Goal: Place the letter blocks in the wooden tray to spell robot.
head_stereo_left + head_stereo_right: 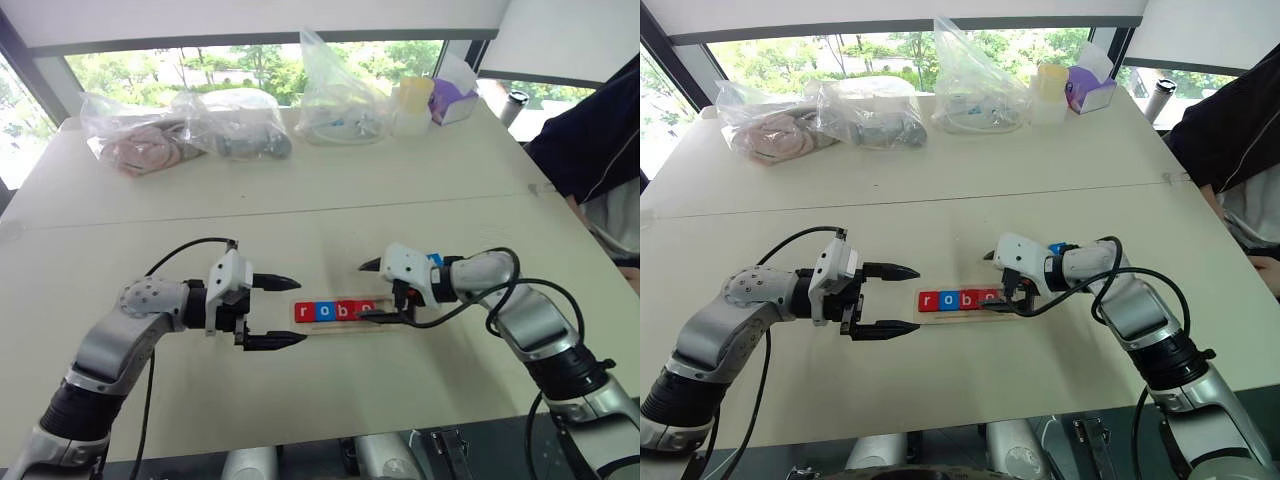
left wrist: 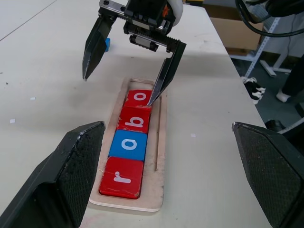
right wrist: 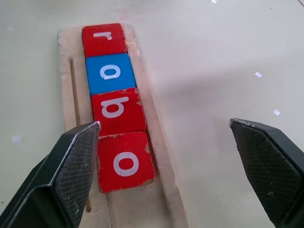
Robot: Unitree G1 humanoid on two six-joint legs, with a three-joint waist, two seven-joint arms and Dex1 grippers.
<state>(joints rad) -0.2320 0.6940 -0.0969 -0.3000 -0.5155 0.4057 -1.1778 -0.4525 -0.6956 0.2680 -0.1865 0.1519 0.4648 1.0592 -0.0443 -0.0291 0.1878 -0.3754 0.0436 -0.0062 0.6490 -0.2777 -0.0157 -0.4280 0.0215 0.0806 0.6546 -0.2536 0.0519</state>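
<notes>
The right gripper (image 1: 372,291) hangs spread wide over the right end of the wooden tray (image 2: 161,156), empty, one black fingertip (image 2: 156,97) reaching down to the edge of the last tile while the other stands off to the far side. The left gripper (image 1: 285,311) is likewise parted wide and holds nothing; it points at the tray's left end from just beside it, without touching.

Largest thing here is the pale table (image 1: 300,215), carrying clear plastic bags (image 1: 185,128) and a purple tissue box (image 1: 455,97) along its far edge, with a person's dark sleeve (image 1: 590,130) at the right side.

The tray lies flat between the two grippers. In its channel sit four letter blocks edge to edge (reading from the left end): red r (image 3: 103,39), blue o (image 3: 110,72), red b (image 3: 118,111), red o (image 3: 125,161), the last one slightly skewed. The stretch of channel past it is bare. A small blue block (image 2: 108,44) lies on the table behind the right gripper, apart from the tray; its letter cannot be read.
</notes>
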